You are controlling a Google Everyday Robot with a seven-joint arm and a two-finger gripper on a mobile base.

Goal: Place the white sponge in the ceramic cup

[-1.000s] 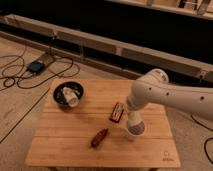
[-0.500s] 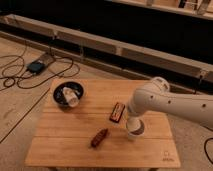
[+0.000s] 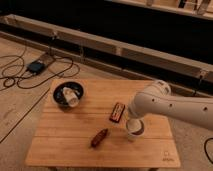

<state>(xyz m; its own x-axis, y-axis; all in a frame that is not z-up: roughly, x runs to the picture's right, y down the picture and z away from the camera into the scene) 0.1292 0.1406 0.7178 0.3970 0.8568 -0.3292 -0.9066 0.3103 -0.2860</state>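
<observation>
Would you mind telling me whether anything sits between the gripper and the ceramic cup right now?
Nothing visible does. The gripper hangs right over the ceramic cup at the table's right side; the snack bar lies to its left, clear of it.

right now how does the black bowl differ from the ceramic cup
The black bowl is wide, dark and at the table's back left; the ceramic cup is small, pale and front right. The bowl holds a lumpy white object; the claw hangs directly over the cup. Both stand upright.

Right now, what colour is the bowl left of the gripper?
Black bowl, clearest in the camera view; the gripper is over the ceramic cup.
</observation>
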